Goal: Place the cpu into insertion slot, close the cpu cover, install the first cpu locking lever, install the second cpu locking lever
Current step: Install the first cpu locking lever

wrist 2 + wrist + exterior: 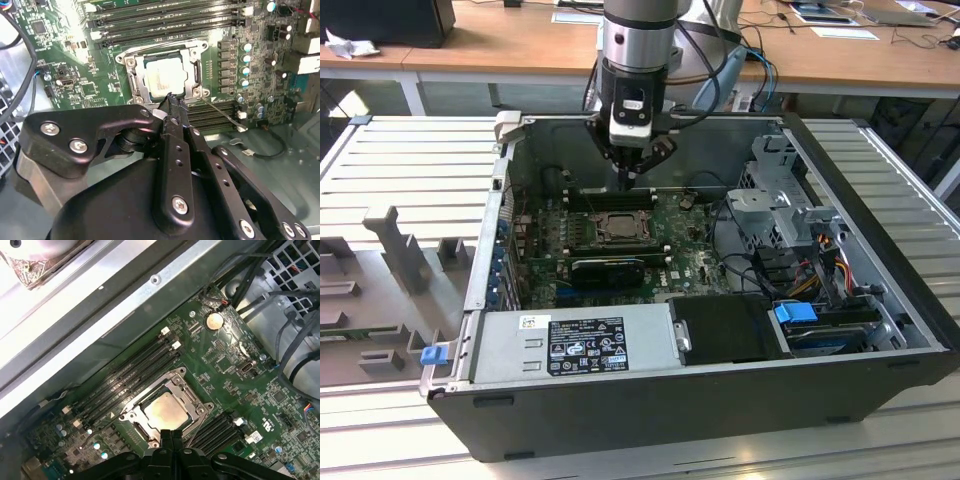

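The cpu (165, 77) (166, 411) lies flat in the insertion slot (617, 227), its pale metal top showing. The cpu cover (192, 75) (176, 384) lies down around it as a silvery frame. A thin wire locking lever (222, 114) (102, 431) sticks out sideways from one socket corner. My gripper (626, 180) (172, 100) (172, 434) hangs well above the socket's middle. Its fingers are shut together, and nothing shows between them.
The motherboard (690, 255) lies inside an open computer case (880, 250). Long black memory slots (165, 25) (135, 367) run beside the socket. Cables and a drive cage (780, 200) fill the exterior view's right; a power supply (575, 345) lies at the front.
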`<state>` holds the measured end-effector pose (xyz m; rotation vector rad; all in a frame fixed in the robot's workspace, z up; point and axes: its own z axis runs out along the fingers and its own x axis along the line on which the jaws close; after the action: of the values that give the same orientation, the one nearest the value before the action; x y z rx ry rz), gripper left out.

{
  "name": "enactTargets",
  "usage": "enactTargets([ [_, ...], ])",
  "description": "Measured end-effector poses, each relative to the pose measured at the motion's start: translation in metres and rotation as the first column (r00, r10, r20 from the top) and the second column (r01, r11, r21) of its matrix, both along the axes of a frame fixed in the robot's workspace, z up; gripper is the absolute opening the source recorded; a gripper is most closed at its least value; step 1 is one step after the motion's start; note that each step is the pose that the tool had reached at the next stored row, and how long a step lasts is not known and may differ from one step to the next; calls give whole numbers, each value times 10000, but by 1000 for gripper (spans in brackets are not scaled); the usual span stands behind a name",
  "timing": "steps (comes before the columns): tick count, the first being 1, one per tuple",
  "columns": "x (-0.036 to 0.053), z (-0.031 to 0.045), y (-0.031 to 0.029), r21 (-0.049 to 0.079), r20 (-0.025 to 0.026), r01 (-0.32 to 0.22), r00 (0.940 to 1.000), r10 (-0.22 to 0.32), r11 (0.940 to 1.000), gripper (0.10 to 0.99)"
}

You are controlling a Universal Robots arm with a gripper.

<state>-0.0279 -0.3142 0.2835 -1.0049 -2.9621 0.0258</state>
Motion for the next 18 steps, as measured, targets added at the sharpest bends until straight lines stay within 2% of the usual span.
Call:
enactTargets([
  [4,0,0,0,-5,0,-502,9987,502,9987,106],
  [10,0,0,0,-9,-1,-1202,9928,1202,9927,106],
  [11,0,0,0,-11,-1,-1563,9877,1563,9877,106],
  [15,0,0,0,-14,-1,-2151,9766,2151,9766,106],
  [17,0,0,0,-16,-2,-2527,9676,2527,9676,106],
  [18,0,0,0,-18,-3,-2782,9605,2782,9605,106],
])
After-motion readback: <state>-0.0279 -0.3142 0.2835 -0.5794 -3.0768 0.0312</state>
